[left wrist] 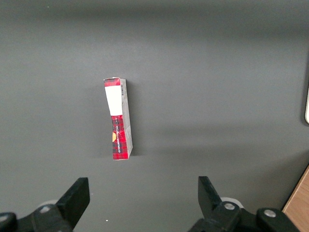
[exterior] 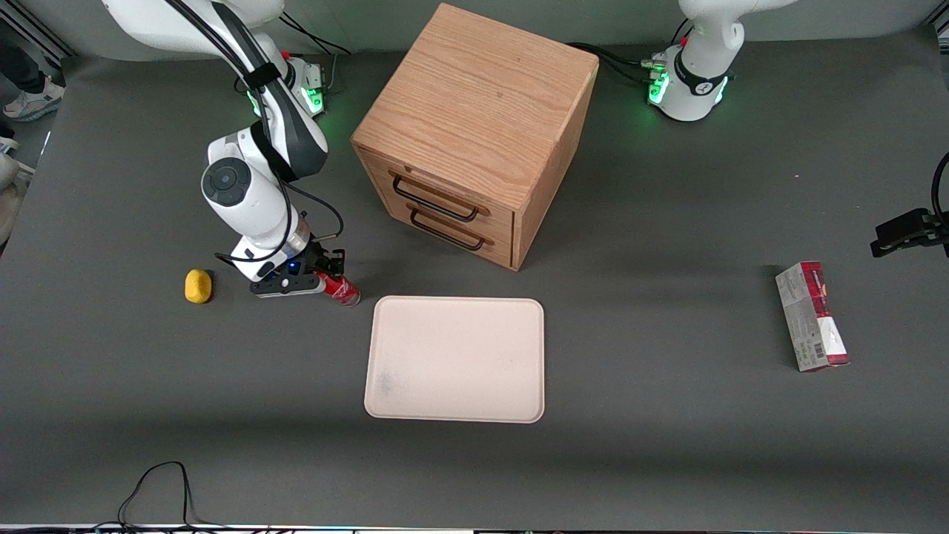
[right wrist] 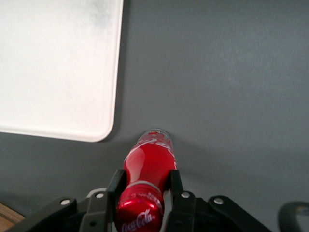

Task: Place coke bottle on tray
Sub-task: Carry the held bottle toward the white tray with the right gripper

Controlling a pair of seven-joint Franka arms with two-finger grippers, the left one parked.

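Observation:
The coke bottle point(exterior: 342, 290) is small and red with white lettering. It lies tilted between the fingers of my right gripper point(exterior: 326, 280), just beside the corner of the tray that is toward the working arm's end and farther from the front camera. In the right wrist view the gripper point(right wrist: 145, 176) is shut on the bottle point(right wrist: 150, 162) at its neck, with the red cap toward the wrist and the base low over the grey table. The cream-white tray point(exterior: 456, 360) lies flat with nothing on it; its rounded corner point(right wrist: 99, 130) is close to the bottle's base.
A wooden drawer cabinet point(exterior: 474, 133) stands farther from the front camera than the tray. A yellow lemon-like object point(exterior: 198, 286) lies beside the gripper toward the working arm's end. A red-and-grey carton point(exterior: 812, 317) lies toward the parked arm's end and also shows in the left wrist view point(left wrist: 118, 118).

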